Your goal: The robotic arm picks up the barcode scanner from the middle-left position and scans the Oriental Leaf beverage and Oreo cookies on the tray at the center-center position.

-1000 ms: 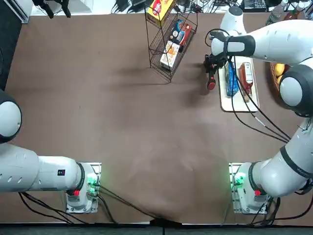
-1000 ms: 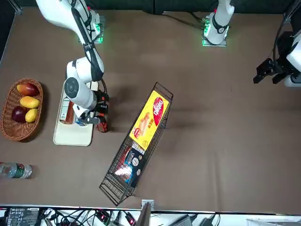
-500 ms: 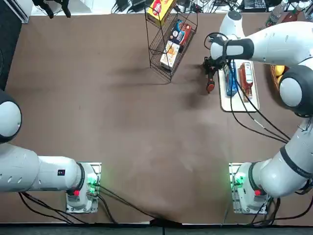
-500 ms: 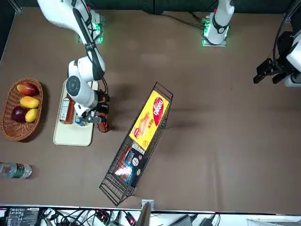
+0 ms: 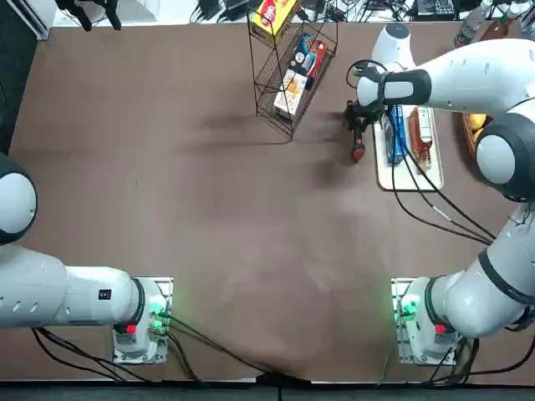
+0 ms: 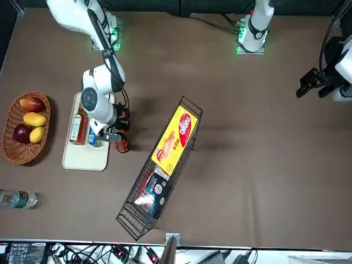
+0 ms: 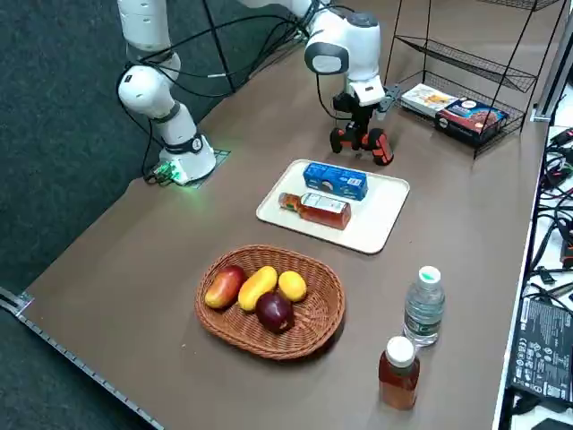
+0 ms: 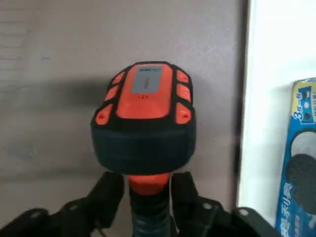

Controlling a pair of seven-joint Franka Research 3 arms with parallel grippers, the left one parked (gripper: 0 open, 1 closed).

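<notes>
Just past the tray point(image 5: 418, 185) toward ten o'clock in the top view, the right tool point(image 8: 152, 195) has its fingers closed around the barcode scanner point(image 8: 148, 118); it has edged away from the Oreo cookies point(image 5: 395, 138), so scanning likely needs re-aiming.

The barcode scanner point(image 8: 145, 118) looks of matt plastic, its black parts like rubber, with a smooth orange top. The tray point(image 7: 376, 213) seems of smooth white plastic. The fruit basket point(image 7: 231, 330) is of rough woven wicker. The rack point(image 6: 132, 218) is of thin dark metal wire. The clear bottle point(image 7: 423, 309) is of glossy, transparent plastic. The tabletop point(image 5: 209, 209) looks smooth, with a weak shine.
</notes>
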